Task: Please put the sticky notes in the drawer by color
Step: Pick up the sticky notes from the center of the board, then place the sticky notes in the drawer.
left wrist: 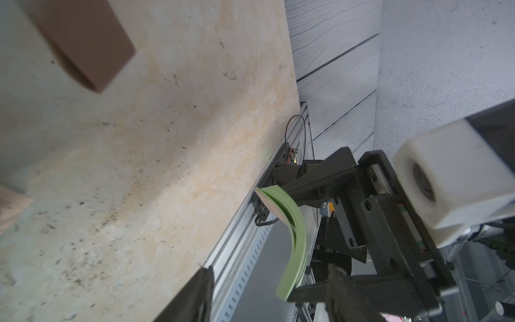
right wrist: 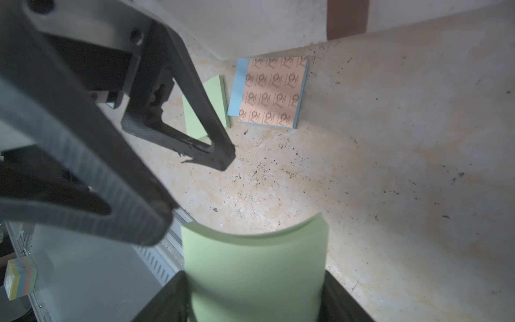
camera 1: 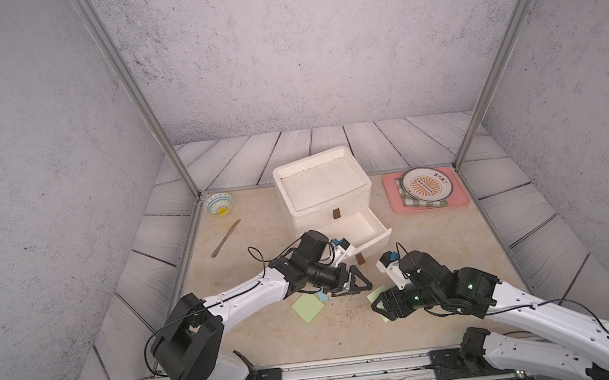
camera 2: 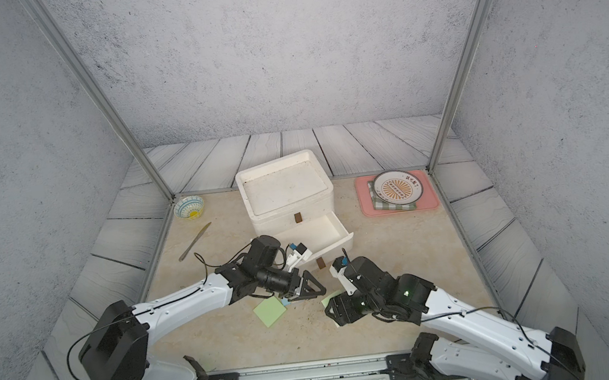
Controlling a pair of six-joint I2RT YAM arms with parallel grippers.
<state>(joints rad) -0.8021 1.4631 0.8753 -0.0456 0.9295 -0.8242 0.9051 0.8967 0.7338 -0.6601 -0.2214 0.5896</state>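
1. The right tool was clamped on one pale green pad, which bowed into a curve between the jaws, lifted off the surface.
2. The left tool had its jaws apart with nothing between them. It hung well above the surface, tip to tip with the right tool and a narrow gap between the two.
3. Three sticky notes showed. One was the held green pad. A second green pad lay flat under the left wrist. One orange-patterned pad with a light blue edge lay just beside that one, mostly hidden under the left tool in both top views.
4. The drawer cabinet stood just beyond both tools. One drawer was pulled out with its inside bare, and its brown handle was close to the left tool. The drawer above was shut.
5. Open surface lay toward the near rail and to the right of the cabinet.
6. Well apart at the far edge were one bowl and one knife on the left. On the right, one pink tray carried a checked cloth and a plate.
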